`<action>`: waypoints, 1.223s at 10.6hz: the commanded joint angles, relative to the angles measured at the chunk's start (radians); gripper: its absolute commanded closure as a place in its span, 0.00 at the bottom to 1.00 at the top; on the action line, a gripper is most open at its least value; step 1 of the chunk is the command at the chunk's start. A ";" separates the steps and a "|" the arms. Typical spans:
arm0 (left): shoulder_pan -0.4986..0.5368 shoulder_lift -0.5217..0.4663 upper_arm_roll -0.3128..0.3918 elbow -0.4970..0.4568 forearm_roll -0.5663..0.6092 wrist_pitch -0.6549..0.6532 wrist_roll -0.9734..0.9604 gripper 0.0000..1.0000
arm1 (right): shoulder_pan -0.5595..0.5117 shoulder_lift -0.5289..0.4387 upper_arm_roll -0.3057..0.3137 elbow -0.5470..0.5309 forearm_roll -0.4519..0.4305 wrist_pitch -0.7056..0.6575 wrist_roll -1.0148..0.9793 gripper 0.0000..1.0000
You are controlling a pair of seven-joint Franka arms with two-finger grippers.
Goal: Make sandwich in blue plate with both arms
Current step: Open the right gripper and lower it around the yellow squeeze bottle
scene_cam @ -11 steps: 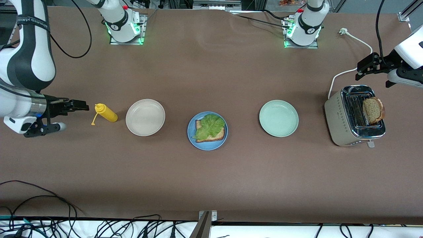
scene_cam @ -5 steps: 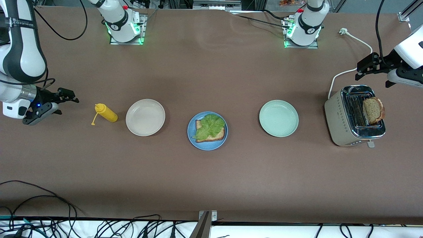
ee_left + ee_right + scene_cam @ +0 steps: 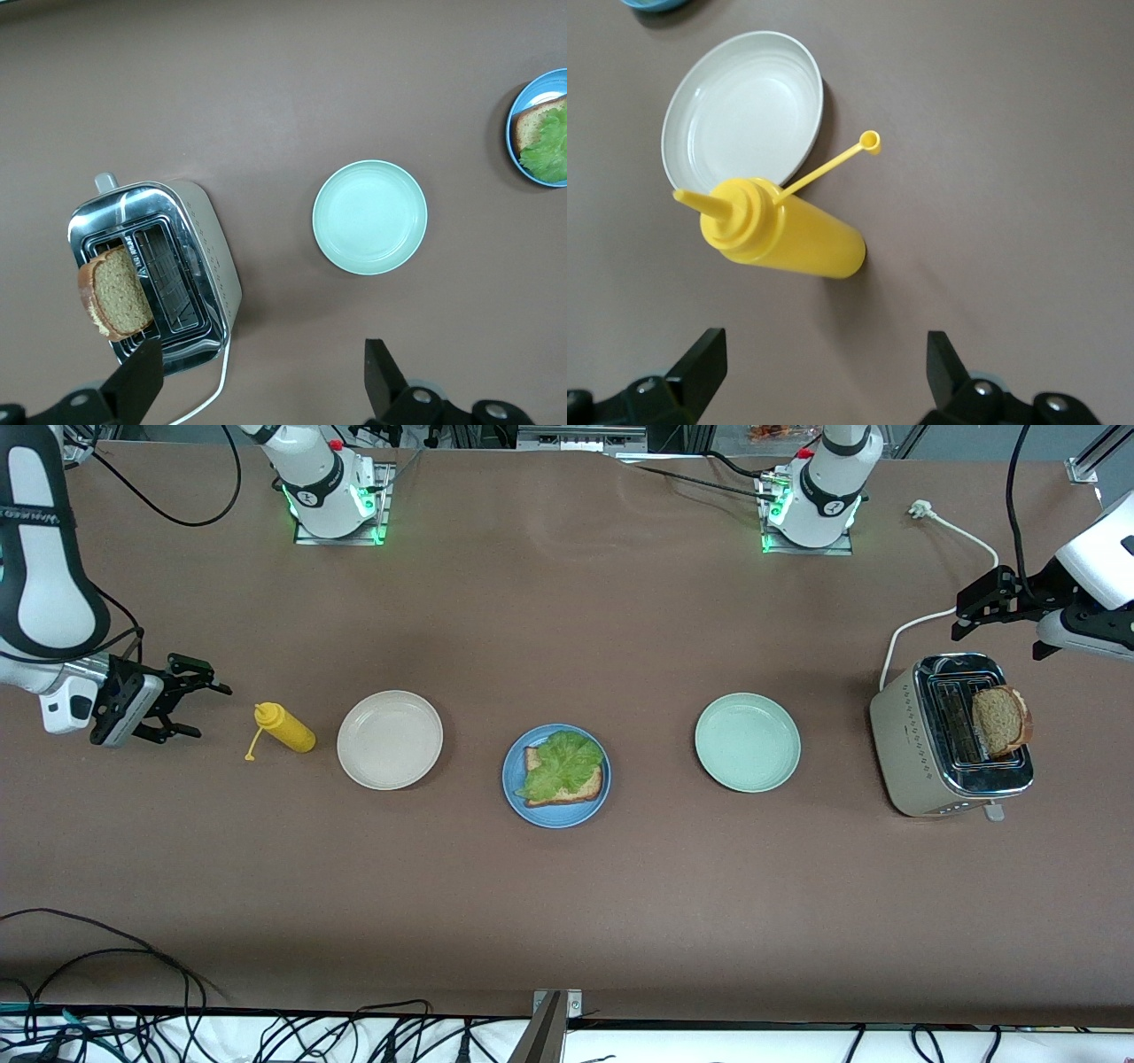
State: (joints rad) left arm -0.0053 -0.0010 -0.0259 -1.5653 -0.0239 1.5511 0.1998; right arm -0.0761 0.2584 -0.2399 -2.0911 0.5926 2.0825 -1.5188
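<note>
- Mid-table: blue plate (image 3: 556, 776) holds one bread slice (image 3: 567, 786) with a lettuce leaf (image 3: 560, 763) on top; no top slice on it, sandwich unfinished.
- Pale green plate (image 3: 748, 742) sits beside it toward the left arm's end, bare.
- Beige plate (image 3: 390, 740) sits beside it toward the right arm's end, bare.
- Yellow squeeze bottle (image 3: 284, 728) stands upright just beside the beige plate, cap off and dangling on its tether (image 3: 829, 164).
- Toaster (image 3: 950, 733) stands at the left arm's end; second bread slice (image 3: 1001, 720) sticks up tilted from the slot nearer the table end, the other slot is vacant.
- Left gripper (image 3: 966, 612) hangs in the air by the toaster's cord, fingers spread, holding nothing.
- Right gripper (image 3: 202, 707) is near the bottle at the right arm's end, fingers spread wide, holding nothing.
</note>
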 commanded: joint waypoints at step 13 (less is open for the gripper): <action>-0.007 -0.016 -0.005 -0.016 0.042 0.014 -0.034 0.00 | -0.051 0.216 0.027 0.017 0.496 -0.173 -0.679 0.33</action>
State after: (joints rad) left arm -0.0070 -0.0010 -0.0271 -1.5660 -0.0099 1.5517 0.1824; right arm -0.1138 0.4782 -0.2275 -2.0811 1.0716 1.9239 -2.1791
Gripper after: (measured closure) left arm 0.000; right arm 0.154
